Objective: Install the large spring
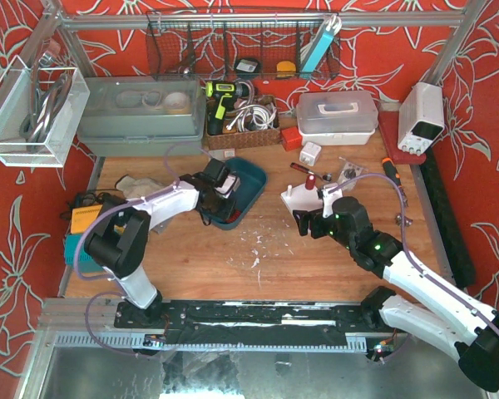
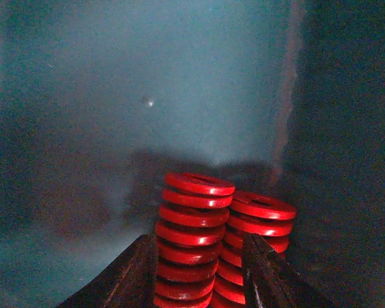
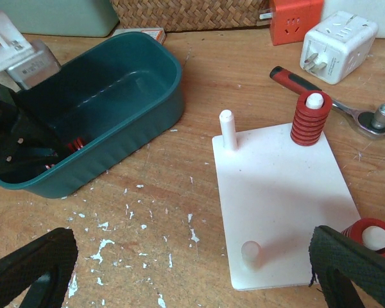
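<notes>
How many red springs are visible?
4. In the teal bin: a first spring between the fingers of the left tool, a second spring beside it. On pegs of the white board: a far spring and a near spring. Others may be hidden.

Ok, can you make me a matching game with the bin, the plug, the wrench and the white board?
Things:
1. bin
2. plug
3. wrench
4. board

Clues:
A. white, with pegs sticking up
B. teal, with red springs inside
C. white cube with metal prongs
D. lying flat, red and black handle

Pairs: 1-B, 2-C, 3-D, 4-A
</notes>
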Controlling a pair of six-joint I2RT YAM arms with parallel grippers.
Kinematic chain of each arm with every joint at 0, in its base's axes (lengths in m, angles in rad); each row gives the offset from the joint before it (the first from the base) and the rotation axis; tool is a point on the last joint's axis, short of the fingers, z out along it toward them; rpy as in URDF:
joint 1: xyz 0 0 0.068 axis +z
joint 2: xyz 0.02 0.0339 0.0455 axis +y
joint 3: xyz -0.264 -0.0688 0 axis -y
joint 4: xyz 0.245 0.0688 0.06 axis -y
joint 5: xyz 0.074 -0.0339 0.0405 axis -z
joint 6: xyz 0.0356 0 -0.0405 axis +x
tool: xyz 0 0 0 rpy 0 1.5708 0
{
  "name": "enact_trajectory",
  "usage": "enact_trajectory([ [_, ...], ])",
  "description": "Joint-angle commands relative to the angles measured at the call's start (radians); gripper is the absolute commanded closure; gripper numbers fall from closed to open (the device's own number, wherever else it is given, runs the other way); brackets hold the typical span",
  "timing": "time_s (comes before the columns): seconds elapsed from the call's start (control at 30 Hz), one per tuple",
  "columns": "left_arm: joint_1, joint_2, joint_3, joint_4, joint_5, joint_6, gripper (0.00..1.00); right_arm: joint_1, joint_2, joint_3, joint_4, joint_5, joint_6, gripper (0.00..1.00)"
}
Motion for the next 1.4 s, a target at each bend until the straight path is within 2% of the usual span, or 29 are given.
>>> enact_trajectory([
  [0.0, 0.004, 0.043, 0.027, -0.033, 0.043, 0.021, 0.59, 0.007, -0.012, -0.018, 0.017, 0.002, -0.007, 0.01],
  [0.43, 0.005, 0.119, 0.085, -0.057, -0.100, 0.002, 0.64, 0.007, -0.011, -0.019, 0.021, 0.007, -0.007, 0.01],
  [0.87, 0.006, 0.116, 0.084, -0.012, -0.111, -0.011, 0.81, 0.007, -0.007, -0.021, 0.025, 0.013, -0.007, 0.01],
  [1.07, 0.005, 0.034, 0.072, 0.054, -0.119, -0.048, 0.85, 0.007, -0.007, -0.016, 0.018, 0.024, -0.007, 0.01],
  [1.37, -0.048, -0.229, -0.042, 0.275, -0.151, -0.044, 0.88, 0.007, -0.028, 0.013, -0.028, 0.053, -0.001, 0.01],
])
